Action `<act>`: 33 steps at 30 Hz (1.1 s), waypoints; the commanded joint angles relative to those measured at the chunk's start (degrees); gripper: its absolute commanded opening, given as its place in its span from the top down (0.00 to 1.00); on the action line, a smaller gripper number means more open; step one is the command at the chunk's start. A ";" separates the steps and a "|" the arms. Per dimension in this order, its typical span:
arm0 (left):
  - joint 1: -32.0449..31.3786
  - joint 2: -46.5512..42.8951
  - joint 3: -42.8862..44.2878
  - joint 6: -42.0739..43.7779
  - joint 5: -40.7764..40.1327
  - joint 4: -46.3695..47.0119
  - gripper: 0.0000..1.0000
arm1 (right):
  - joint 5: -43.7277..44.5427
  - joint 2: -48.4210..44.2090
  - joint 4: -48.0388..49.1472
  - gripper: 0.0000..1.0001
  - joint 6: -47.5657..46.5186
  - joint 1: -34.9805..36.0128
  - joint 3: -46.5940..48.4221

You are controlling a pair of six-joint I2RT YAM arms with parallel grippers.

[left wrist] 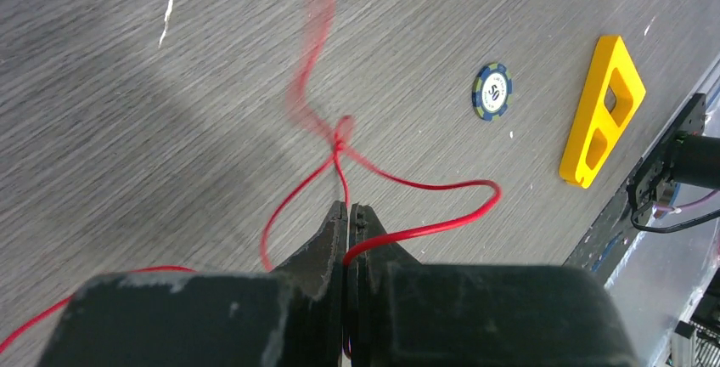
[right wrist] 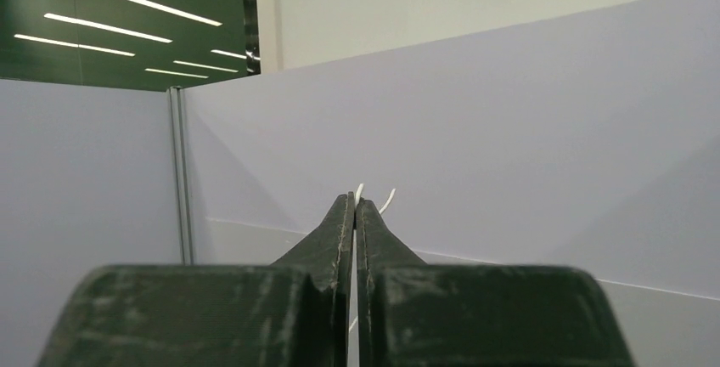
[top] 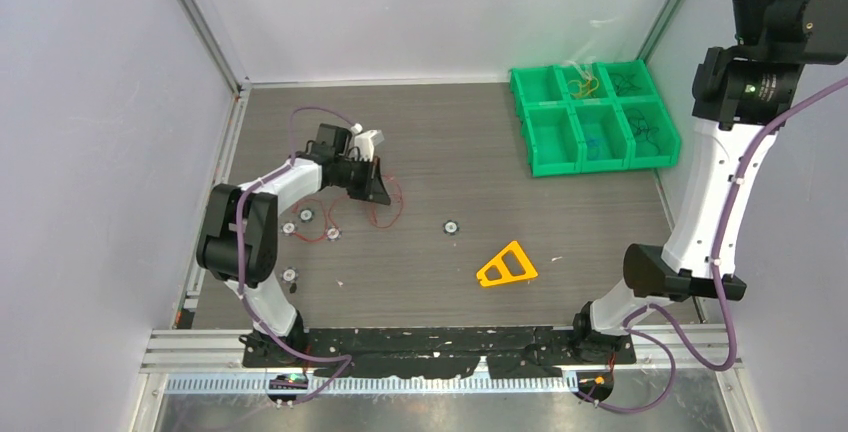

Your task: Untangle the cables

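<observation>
Check the left gripper: its jaws are clamped on the red cable, which loops across the table just ahead. Your right gripper, raised high, is pinched closed on a thin white cable. Other cables sit in the green bin.

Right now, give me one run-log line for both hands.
left hand: shut on red cable, at table | right hand: shut on white cable, raised | red cable: crosses itself

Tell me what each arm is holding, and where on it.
Left fingers pinch the red cable mid-length, just short of its crossing. Right fingers pinch a white cable; where along it cannot be told.
</observation>
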 commanded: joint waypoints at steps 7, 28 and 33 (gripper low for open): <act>-0.03 -7.19 5.28 0.57 3.13 0.83 0.18 | -0.05 0.20 0.43 0.95 -9.68 -0.05 -10.97; 0.02 -19.15 7.54 7.56 3.32 -2.34 0.00 | -3.96 10.26 0.99 0.94 -10.85 0.36 -13.51; 0.07 -17.57 8.49 7.37 2.68 -2.32 0.01 | -4.94 10.65 -0.44 0.95 -11.00 0.33 -12.08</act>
